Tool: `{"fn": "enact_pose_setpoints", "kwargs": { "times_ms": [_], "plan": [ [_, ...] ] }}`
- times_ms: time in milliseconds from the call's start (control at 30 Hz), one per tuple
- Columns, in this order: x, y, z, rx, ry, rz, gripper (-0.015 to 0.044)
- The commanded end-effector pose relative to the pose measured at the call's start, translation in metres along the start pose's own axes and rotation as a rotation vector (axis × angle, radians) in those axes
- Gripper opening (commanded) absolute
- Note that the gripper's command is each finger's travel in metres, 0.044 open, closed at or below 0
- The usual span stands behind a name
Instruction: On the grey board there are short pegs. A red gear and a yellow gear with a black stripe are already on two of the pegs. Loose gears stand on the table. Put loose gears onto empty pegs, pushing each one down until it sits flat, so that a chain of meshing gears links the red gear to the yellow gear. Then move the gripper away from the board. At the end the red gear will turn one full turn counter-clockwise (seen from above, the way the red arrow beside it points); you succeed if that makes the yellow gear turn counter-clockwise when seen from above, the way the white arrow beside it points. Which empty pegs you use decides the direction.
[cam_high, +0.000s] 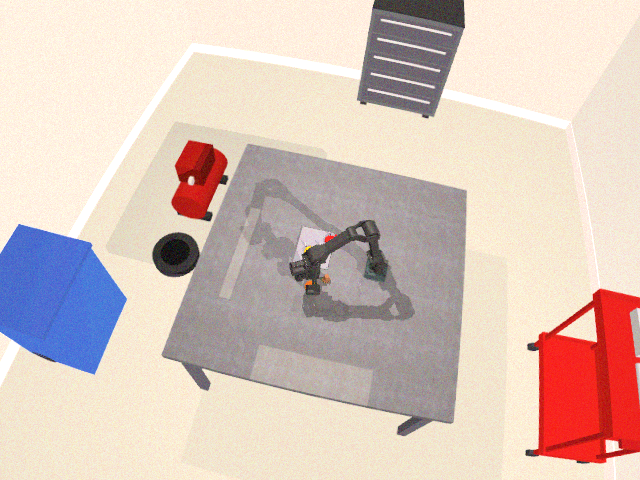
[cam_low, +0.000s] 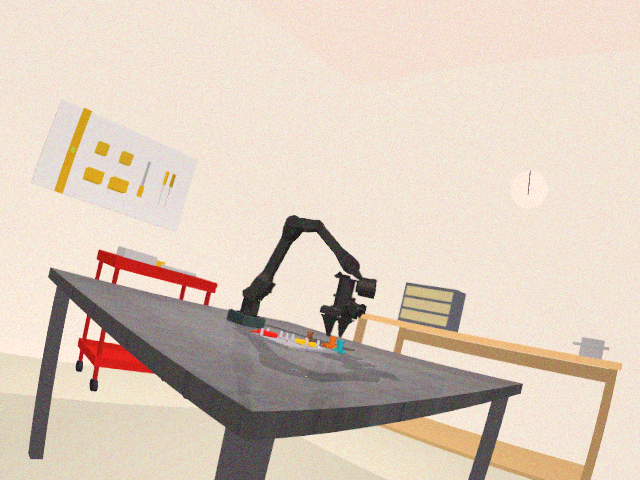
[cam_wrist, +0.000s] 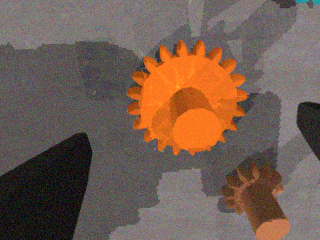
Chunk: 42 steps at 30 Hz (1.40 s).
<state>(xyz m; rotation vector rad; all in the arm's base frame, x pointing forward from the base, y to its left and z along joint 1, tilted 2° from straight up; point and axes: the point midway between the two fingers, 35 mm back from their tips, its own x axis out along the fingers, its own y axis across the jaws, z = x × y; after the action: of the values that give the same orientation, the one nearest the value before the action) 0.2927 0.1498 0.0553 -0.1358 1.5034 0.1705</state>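
My gripper (cam_low: 334, 335) (cam_wrist: 194, 128) (cam_high: 308, 284) is open and empty, pointing down above the large orange gear (cam_wrist: 160, 95) (cam_low: 330, 343), whose upright round handle stands between the fingertips in the wrist view. A small brown gear (cam_wrist: 261, 202) (cam_high: 325, 279) (cam_low: 310, 335) stands on the table close by. A cyan gear (cam_low: 339, 347) stands beyond the orange one; the arm hides it in the top view. The red gear (cam_high: 329, 238) (cam_low: 267, 334) and yellow gear (cam_low: 300, 341) are on the grey board (cam_high: 310, 230). Short pegs (cam_low: 286, 336) stand between them. The arrows cannot be made out.
The arm's base (cam_high: 375, 270) (cam_low: 246, 317) is bolted near the board on the grey table (cam_high: 413, 206) (cam_low: 206, 351). The forearm passes over part of the board in the top view. Arm shadows fall across the table and gears.
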Motion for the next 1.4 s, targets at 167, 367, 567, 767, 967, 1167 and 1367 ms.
{"fn": "enact_pose_setpoints", "kwargs": {
  "times_ms": [167, 367, 567, 767, 967, 1167, 1367],
  "plan": [
    [0.013, -0.001, -0.002, 0.005, 0.005, -0.003, 0.0440],
    [0.013, -0.001, -0.002, 0.005, 0.005, -0.003, 0.0335],
    [0.013, -0.001, -0.002, 0.005, 0.005, -0.003, 0.0177],
    [0.013, -0.001, -0.002, 0.005, 0.005, -0.003, 0.0059],
    [0.012, -0.001, -0.002, 0.005, 0.005, -0.003, 0.0000],
    [0.000, 0.000, 0.001, 0.005, 0.004, -0.003, 0.0000],
    [-0.013, 0.001, 0.004, 0.005, 0.004, -0.003, 0.0000]
  ]
}}
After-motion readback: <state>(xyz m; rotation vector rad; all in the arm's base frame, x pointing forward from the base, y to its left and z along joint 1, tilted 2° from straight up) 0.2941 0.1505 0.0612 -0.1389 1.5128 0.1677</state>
